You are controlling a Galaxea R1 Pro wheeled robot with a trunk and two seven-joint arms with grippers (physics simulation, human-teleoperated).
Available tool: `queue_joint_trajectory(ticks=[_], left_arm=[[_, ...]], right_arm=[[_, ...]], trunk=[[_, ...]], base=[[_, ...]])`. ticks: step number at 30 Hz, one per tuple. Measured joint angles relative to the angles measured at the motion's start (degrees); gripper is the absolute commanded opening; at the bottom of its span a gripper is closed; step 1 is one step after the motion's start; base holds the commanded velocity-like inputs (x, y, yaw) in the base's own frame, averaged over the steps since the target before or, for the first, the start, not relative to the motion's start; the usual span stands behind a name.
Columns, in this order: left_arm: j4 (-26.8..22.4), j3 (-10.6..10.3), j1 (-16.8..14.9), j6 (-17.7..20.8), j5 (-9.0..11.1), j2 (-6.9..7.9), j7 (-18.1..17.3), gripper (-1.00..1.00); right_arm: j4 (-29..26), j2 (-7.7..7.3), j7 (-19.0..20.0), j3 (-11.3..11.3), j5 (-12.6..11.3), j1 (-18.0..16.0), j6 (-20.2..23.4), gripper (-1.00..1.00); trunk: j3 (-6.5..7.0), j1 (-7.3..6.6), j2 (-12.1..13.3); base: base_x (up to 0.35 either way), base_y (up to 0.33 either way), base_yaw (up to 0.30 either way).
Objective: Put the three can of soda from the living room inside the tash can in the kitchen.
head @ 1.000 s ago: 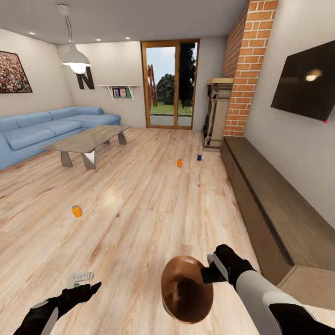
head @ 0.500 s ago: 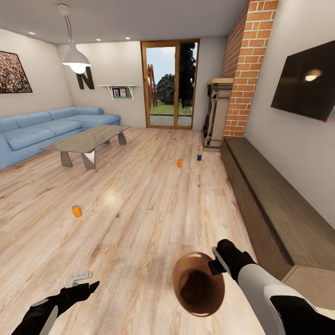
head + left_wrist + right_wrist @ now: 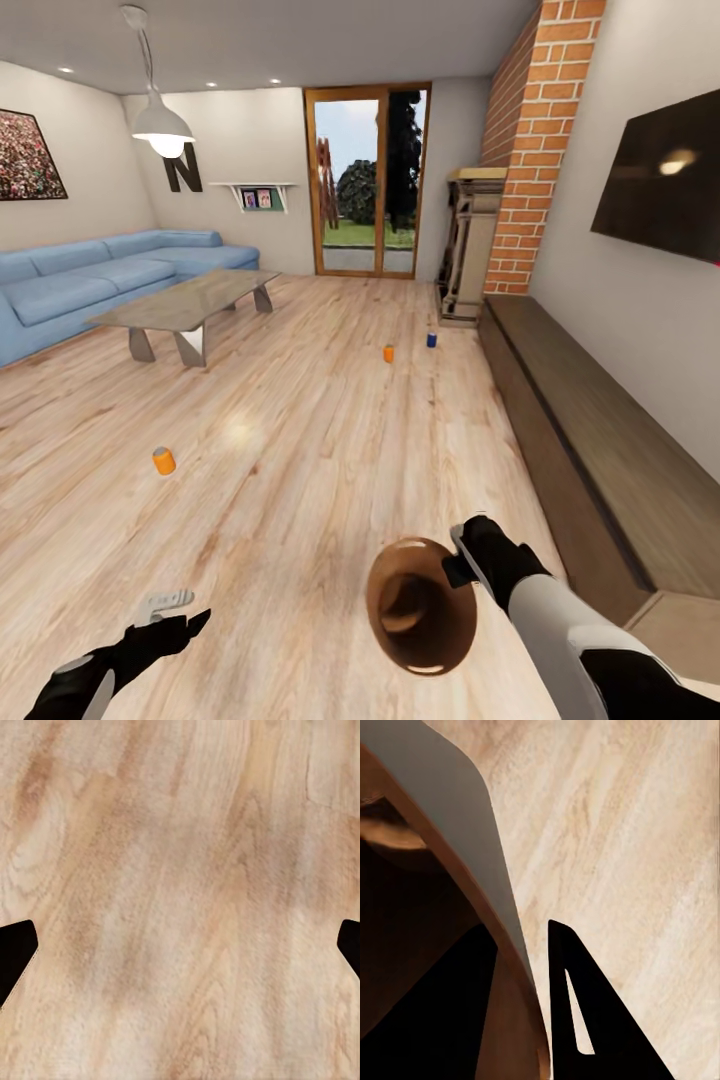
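Above wood floor point(image 3: 300, 480) | right claw point(image 3: 521, 967) pinching tash can point(image 3: 420, 605) rim | left claw point(image 3: 180, 945) apparently open

You have three soda cans on the floor — two orange, one point(image 3: 164, 461) nearer your left side and one point(image 3: 389, 353) farther off, plus one blue can point(image 3: 431, 340) just beside that second orange one. One bin point(image 3: 420, 605). Two pincers — left point(image 3: 168, 603), right point(image 3: 456, 566). One sofa point(image 3: 90, 285), one low table point(image 3: 190, 298), one ceiling lamp point(image 3: 162, 125), one TV point(image 3: 665, 180), one long cabinet point(image 3: 590, 440), one brick chimney point(image 3: 530, 140).
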Motion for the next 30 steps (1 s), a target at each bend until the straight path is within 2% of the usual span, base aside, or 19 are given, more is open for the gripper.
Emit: queue_joint_trajectory(ticks=[1, 2, 3, 5, 6, 7, 9, 11, 13, 14, 17, 21, 24, 28, 30], left_arm=[[0.0, 0.0, 0.0, 0.0, 0.0, 0.00, 0.0, 1.00], [0.0, 0.0, 0.0, 0.0, 0.0, -0.01, 0.1, 1.00], [0.1, 0.1, 0.0, 0.1, -0.1, -0.02, 0.2, 1.00], [0.1, 0.1, 0.0, 0.1, -0.1, 0.00, 0.3, 1.00], [0.1, 0.1, 0.0, 0.1, -0.1, 0.00, 0.3, 1.00], [0.1, 0.1, 0.0, 0.2, -0.1, 0.01, 0.2, 1.00], [0.1, 0.1, 0.0, 0.2, -0.1, 0.02, 0.2, 1.00], [0.1, 0.1, 0.0, 0.2, -0.1, 0.00, 0.2, 1.00], [0.2, 0.1, 0.0, 0.2, -0.1, 0.01, 0.2, 1.00], [0.2, 0.1, 0.0, 0.2, -0.1, 0.01, 0.2, 1.00], [0.2, 0.1, 0.0, 0.2, -0.1, 0.02, 0.3, 1.00], [0.2, 0.1, 0.0, 0.2, -0.2, 0.00, 0.3, 1.00], [0.2, 0.1, 0.0, 0.2, -0.2, -0.01, 0.3, 1.00], [0.2, 0.1, 0.0, 0.2, -0.2, 0.01, 0.3, 1.00], [0.2, 0.1, 0.0, 0.3, -0.2, -0.02, 0.3, 1.00]], right_arm=[[-1.4, 0.00, 0.0, -0.1, -1.2, 0.0, 0.0, -1.00], [-1.8, 0.00, 0.0, -0.2, -3.5, -0.1, -0.2, -1.00], [-1.6, 0.00, 0.1, 0.1, -7.6, 0.0, -0.1, -1.00], [-1.5, 0.11, 0.4, -0.2, -17.5, 0.0, 0.1, -1.00], [-1.9, 0.13, 0.4, -0.7, -19.4, 0.0, 0.1, -1.00], [-1.8, 0.13, 0.3, -0.5, -18.0, 0.0, 0.1, -1.00], [-1.7, 0.07, -0.3, 0.3, -12.5, 0.0, -0.3, -1.00], [-1.8, 0.11, -0.2, 0.1, -13.0, 0.0, -0.3, -1.00], [-1.8, 0.25, 0.1, -0.2, -16.6, 0.0, -0.1, -1.00], [-1.8, 0.26, 0.0, -0.3, -16.6, 0.0, -0.1, -1.00], [-1.7, 0.25, -0.2, 0.1, -13.5, 0.0, -0.3, -1.00], [-1.8, 0.29, 0.1, -0.1, -15.7, 0.0, -0.2, -1.00], [-1.7, 0.29, 0.0, 0.0, -14.2, 0.0, -0.3, -1.00], [-1.7, 0.35, 0.0, -0.1, -15.3, 0.0, -0.2, -1.00], [-1.7, 0.36, 0.0, 0.0, -14.8, 0.0, -0.3, -1.00]], trunk=[[0.00, 0.00, 0.0], [0.02, 0.00, 0.0], [0.00, 0.00, 0.0], [0.00, 0.00, 0.0], [0.02, -0.01, 0.0], [0.01, -0.01, 0.0], [0.00, 0.00, 0.0], [0.00, 0.00, 0.0], [0.01, 0.00, 0.0], [0.01, 0.00, 0.0], [0.00, 0.00, 0.0], [0.01, 0.00, 0.0], [0.00, 0.00, 0.0], [0.00, 0.00, 0.0], [0.00, 0.00, 0.0]], base=[[0.118, 0.032, 0.000], [0.179, 0.057, 0.000], [0.225, 0.078, 0.000], [0.268, 0.092, 0.000], [0.295, 0.090, 0.000], [0.305, 0.087, 0.000], [0.311, 0.085, 0.000], [0.317, 0.083, 0.000], [0.320, 0.087, 0.000], [0.322, 0.095, 0.000], [0.322, 0.105, 0.000], [0.323, 0.130, 0.000], [0.322, 0.151, 0.000], [0.318, 0.166, 0.000], [0.312, 0.179, 0.000]])
